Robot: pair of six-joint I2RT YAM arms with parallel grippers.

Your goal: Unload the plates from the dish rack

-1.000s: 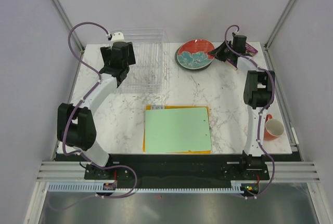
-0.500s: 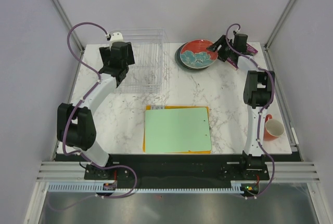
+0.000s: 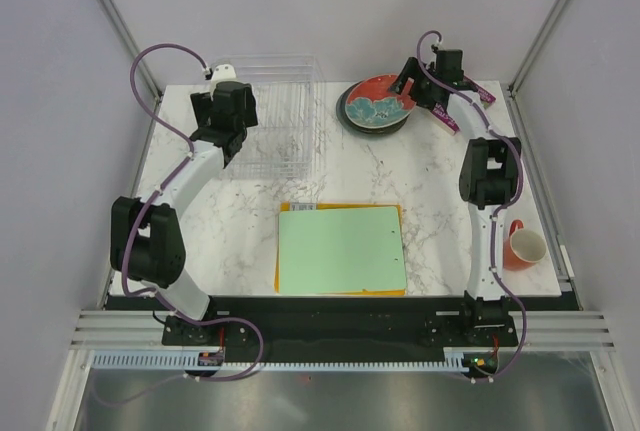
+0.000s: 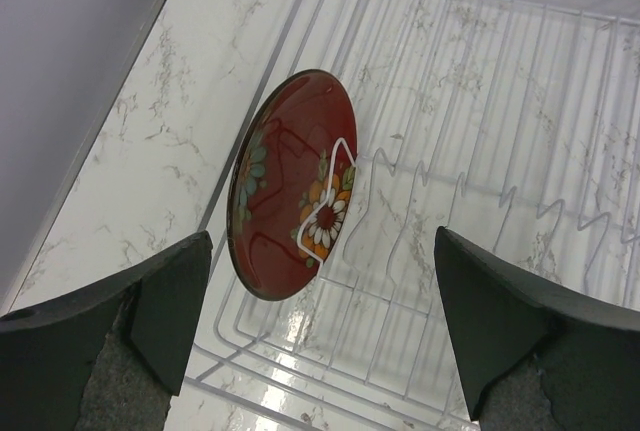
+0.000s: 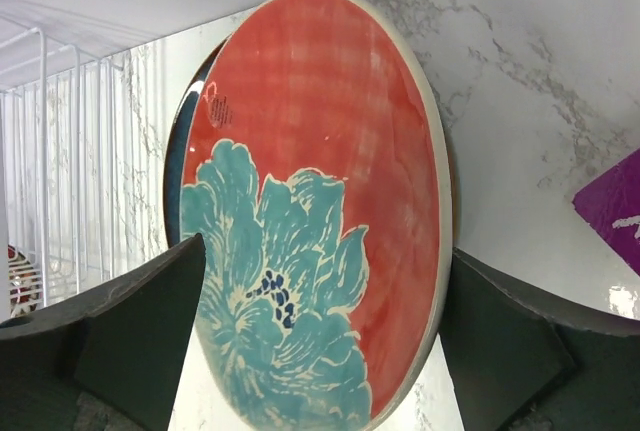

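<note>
The red plate with a teal flower (image 3: pixel 375 106) (image 5: pixel 320 191) lies on top of a dark teal plate (image 3: pixel 346 119) (image 5: pixel 178 176) at the back right of the table. My right gripper (image 3: pixel 408 89) (image 5: pixel 320 336) hovers over its right edge, open, its fingers wide on either side and gripping nothing. A small dark red plate with a flower pattern (image 4: pixel 290 186) stands upright in the clear dish rack (image 3: pixel 275 116) (image 4: pixel 480 151). My left gripper (image 3: pixel 228 103) (image 4: pixel 320 336) hangs open above the rack's left side, just short of that plate.
A green board (image 3: pixel 340 249) lies on an orange board (image 3: pixel 283 209) at the table's front middle. An orange-red mug (image 3: pixel 524 247) stands at the right edge. A purple packet (image 3: pixel 482 94) (image 5: pixel 610 211) lies just right of the plate stack.
My right gripper has gone from shut to open and has shifted left over the red plate. The left arm has not moved.
</note>
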